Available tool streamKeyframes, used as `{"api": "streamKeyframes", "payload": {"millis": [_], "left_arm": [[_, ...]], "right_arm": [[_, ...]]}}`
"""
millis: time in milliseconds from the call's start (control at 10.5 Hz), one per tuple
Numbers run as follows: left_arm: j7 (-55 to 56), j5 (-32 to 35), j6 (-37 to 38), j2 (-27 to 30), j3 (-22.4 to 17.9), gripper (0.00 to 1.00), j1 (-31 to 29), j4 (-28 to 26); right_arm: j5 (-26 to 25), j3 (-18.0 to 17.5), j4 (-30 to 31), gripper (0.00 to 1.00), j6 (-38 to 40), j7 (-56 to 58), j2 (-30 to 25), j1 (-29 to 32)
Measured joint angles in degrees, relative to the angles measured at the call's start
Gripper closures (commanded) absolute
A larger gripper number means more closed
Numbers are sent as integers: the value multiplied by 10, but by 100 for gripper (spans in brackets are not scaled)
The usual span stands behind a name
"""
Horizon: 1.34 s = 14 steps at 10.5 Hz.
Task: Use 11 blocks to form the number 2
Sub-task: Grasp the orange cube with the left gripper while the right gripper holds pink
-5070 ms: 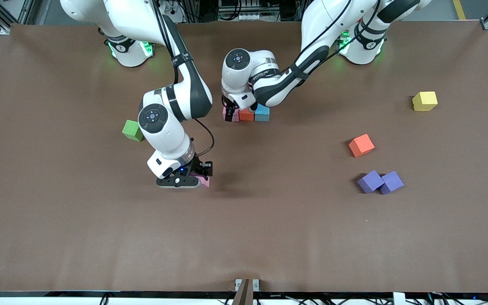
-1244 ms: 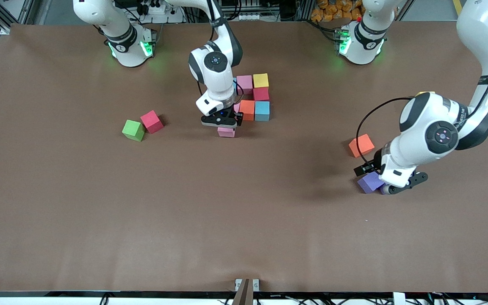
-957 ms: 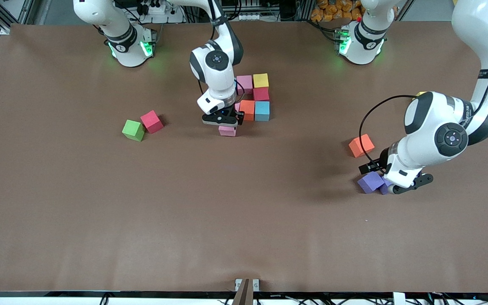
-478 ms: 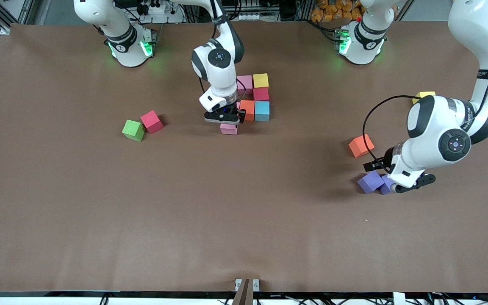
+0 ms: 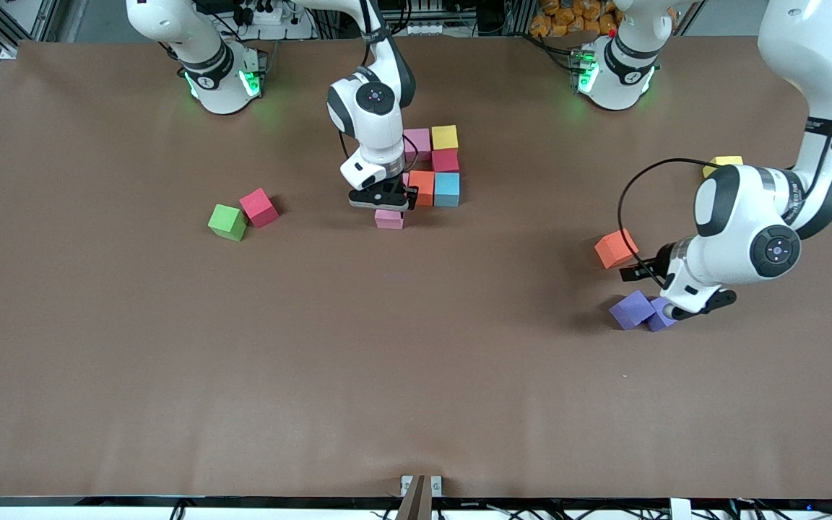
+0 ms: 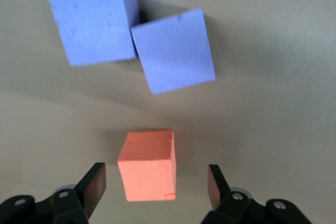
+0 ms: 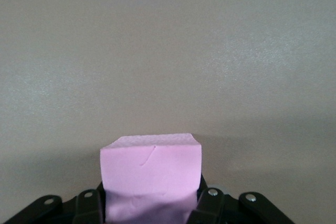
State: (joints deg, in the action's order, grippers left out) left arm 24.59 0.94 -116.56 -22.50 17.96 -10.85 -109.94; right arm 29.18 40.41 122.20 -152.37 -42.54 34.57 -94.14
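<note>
Several blocks stand packed together mid-table: pink, yellow, red, orange and light blue. My right gripper is shut on another pink block, low at that group's edge beside the orange one. A green block and a red block sit together toward the right arm's end. My left gripper hangs open by a lone orange block, which shows between its fingers. A second yellow block peeks from under the left arm.
Two purple cubes touch each other just nearer to the front camera than the lone orange block, partly under the left gripper. The brown table is bare over its half nearest the front camera.
My right gripper has carried the pink block a little closer to the packed group. My left gripper has shifted off the purple cubes toward the lone orange block, still open.
</note>
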Motion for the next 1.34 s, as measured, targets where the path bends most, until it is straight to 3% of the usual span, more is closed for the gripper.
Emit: {"api": "streamKeyframes", "payload": {"millis": [191,670,1339], "left_arm": [[0,-10,0,1,-26,13,23,-16],[0,-10,1,1,-33,13,26,-53],[0,-10,1,-1,-37,13,32,-64]], "right_arm": [[0,0,0,0,0,-16,0,0],[0,1,-1,0,0,-31,0,0],[0,7,-1,0,0,-31,0,1]]}}
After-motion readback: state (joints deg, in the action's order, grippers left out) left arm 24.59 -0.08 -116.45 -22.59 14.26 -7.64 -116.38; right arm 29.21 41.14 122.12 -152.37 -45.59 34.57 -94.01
